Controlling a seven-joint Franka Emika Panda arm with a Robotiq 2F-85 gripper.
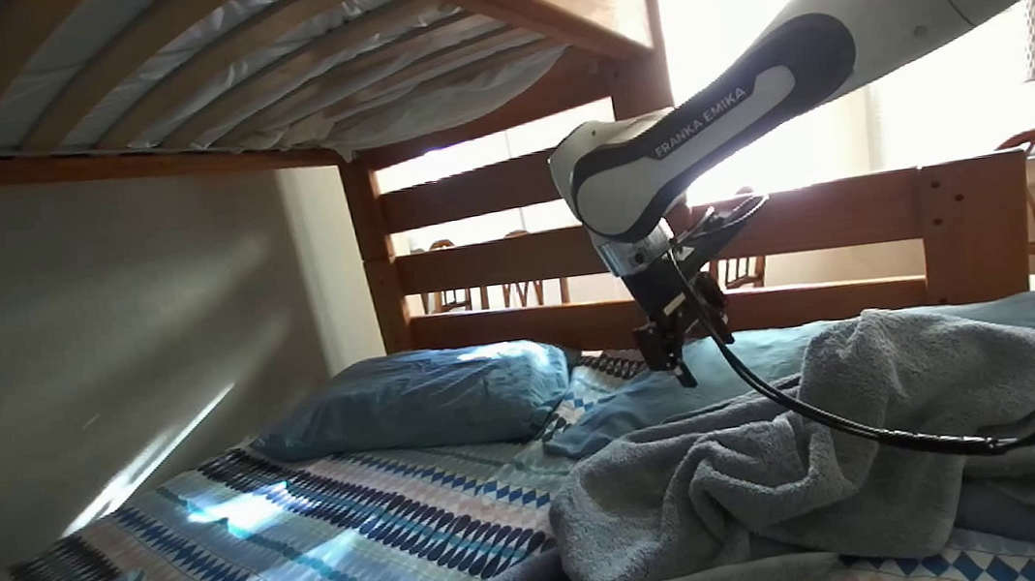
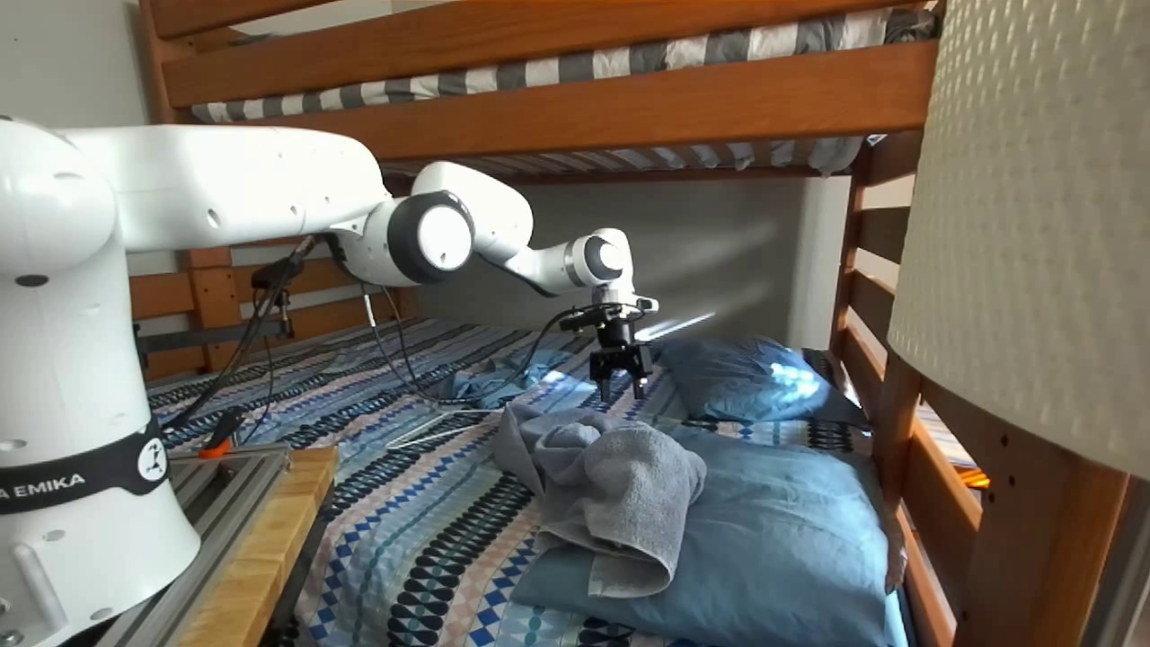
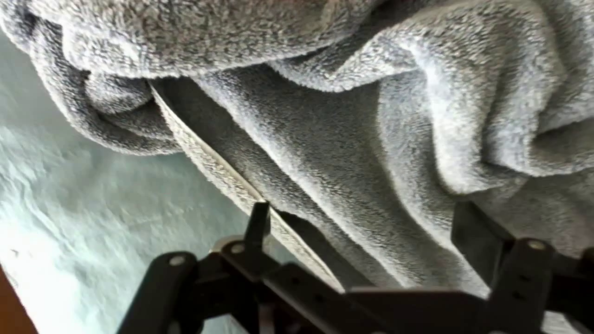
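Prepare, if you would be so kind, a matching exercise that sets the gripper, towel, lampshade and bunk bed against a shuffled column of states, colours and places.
Column one:
1) Gripper
2) Towel
3) Lampshade
4) Bunk bed

Column two:
A) Cream-coloured and textured
B) Open, holding nothing
C) Made of orange-brown wood
D) Crumpled, lying partly on a blue pillow

Right pairs: 1-B, 2-D, 3-A, 4-C.
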